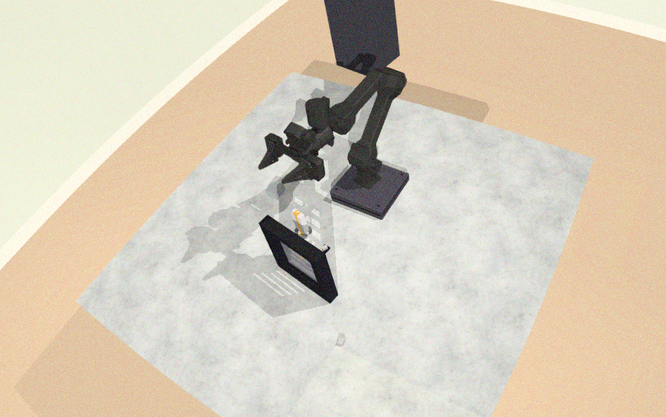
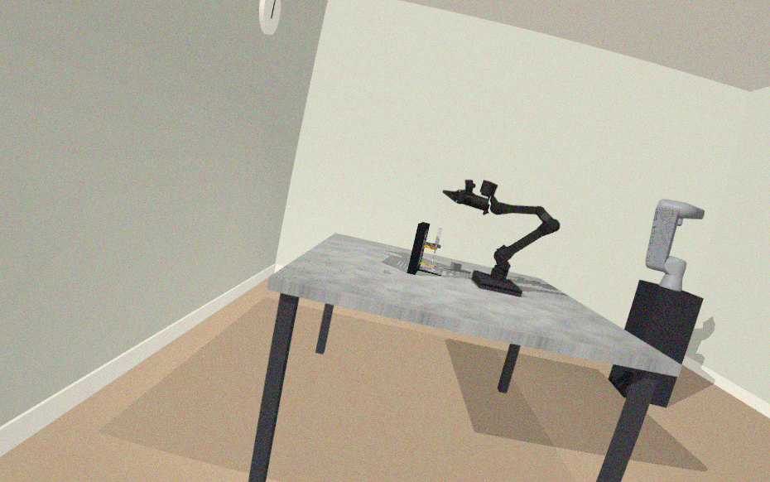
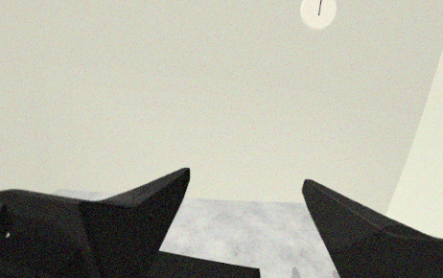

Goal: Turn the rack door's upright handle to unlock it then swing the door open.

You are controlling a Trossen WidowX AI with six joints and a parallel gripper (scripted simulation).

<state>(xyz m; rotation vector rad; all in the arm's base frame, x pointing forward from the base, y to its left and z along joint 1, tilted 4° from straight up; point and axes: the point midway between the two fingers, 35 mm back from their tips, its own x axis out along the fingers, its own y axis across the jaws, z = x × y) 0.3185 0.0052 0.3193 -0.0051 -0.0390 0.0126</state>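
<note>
The rack's black frame (image 1: 271, 246) (image 2: 419, 249) stands upright on the table; its top edge shows low in the wrist view (image 3: 206, 268). Small white and orange parts stick out on its arm side, among them an upright piece (image 1: 298, 223) (image 2: 438, 235) that looks like the handle. The door's outline is too faint to tell its angle, and the handle's turn cannot be read. My gripper (image 1: 271, 175) (image 2: 445, 191) (image 3: 245, 179) is wide open with nothing between its fingers. It hangs in the air, higher than the frame and on its arm side, touching nothing.
The arm's base plate (image 1: 370, 194) (image 2: 497, 282) stands on the table (image 1: 442, 294) (image 2: 363, 284). A small pale object (image 1: 340, 339) lies on the table beyond the frame. A patch of shadow lies between the rack and the base. A grey robot (image 2: 666, 244) stands behind the table.
</note>
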